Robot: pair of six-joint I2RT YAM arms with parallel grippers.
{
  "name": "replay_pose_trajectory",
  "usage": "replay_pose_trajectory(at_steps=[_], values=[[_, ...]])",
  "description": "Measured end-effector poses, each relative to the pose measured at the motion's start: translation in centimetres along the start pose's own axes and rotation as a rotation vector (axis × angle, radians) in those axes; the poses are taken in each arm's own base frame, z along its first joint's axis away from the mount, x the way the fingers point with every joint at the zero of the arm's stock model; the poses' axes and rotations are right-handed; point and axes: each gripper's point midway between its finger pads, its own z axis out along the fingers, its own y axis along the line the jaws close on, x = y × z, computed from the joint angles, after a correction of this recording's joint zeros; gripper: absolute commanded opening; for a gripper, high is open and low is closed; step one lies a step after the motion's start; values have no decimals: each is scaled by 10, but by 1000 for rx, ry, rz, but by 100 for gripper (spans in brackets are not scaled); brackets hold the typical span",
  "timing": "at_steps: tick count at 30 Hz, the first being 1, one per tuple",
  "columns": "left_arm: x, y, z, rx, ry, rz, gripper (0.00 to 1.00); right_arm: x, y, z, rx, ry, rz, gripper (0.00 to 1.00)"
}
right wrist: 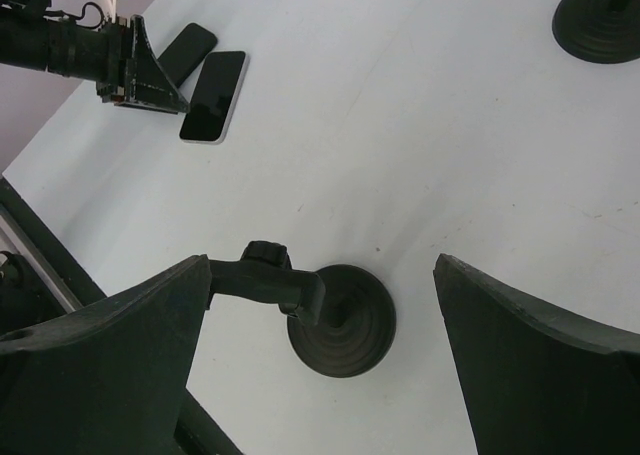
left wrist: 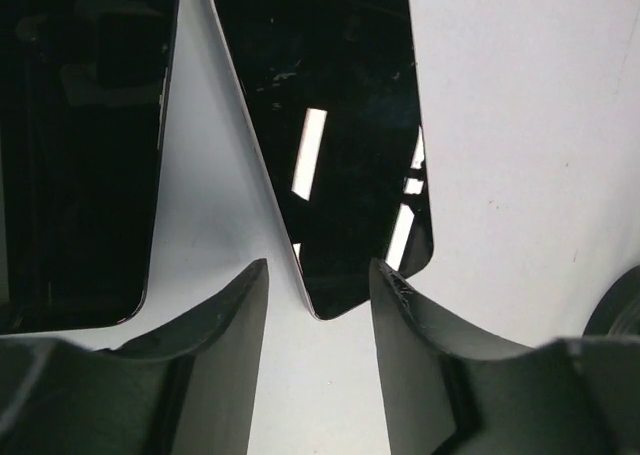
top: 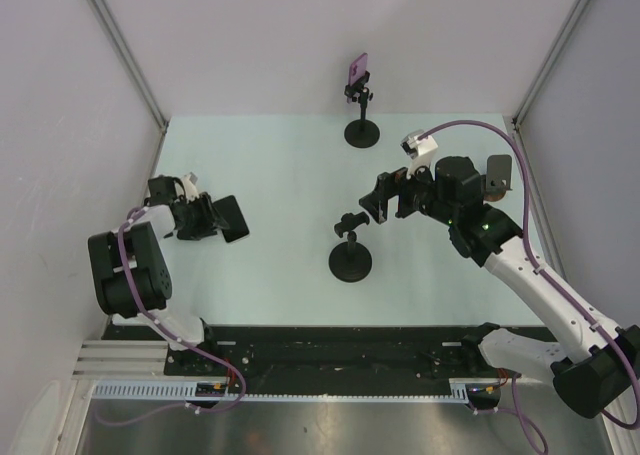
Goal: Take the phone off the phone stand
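A pink-backed phone point(top: 357, 72) sits in the clamp of the far stand point(top: 362, 131) at the back of the table. The near stand point(top: 350, 261) has an empty clamp point(right wrist: 262, 273). My right gripper point(top: 384, 199) is open and empty, its fingers point(right wrist: 110, 345) spread wide above and beside the near stand point(right wrist: 342, 320). My left gripper point(top: 212, 220) is open at the left, low over the table. The corner of a black phone point(left wrist: 340, 145) lying flat shows between its fingertips point(left wrist: 232, 305). A second black phone point(left wrist: 80, 145) lies to its left.
Both black phones point(right wrist: 213, 95) point(right wrist: 187, 53) lie side by side on the pale table point(top: 290, 175) by the left gripper point(right wrist: 130, 60). The far stand's base point(right wrist: 600, 20) shows at the top right of the right wrist view. White walls enclose the table.
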Motion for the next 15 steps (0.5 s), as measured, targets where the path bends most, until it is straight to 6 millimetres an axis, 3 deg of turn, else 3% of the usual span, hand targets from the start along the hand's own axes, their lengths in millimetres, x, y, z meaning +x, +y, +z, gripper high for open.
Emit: replay_pose_trajectory(at_steps=[5,7,9,15], values=[[-4,0,-7,-43,-26,19,79,-1,0,0,-2,-4,0,100],[-9,-9,-12,-60,-51,51,90,-1,-1,0,-1,-4,0,100],[-10,-26,-14,-57,-67,94,99,-1,-2,0,2,-5,1,100],[1,-100,-3,30,-41,217,100,-2,-3,0,6,-8,2,100]])
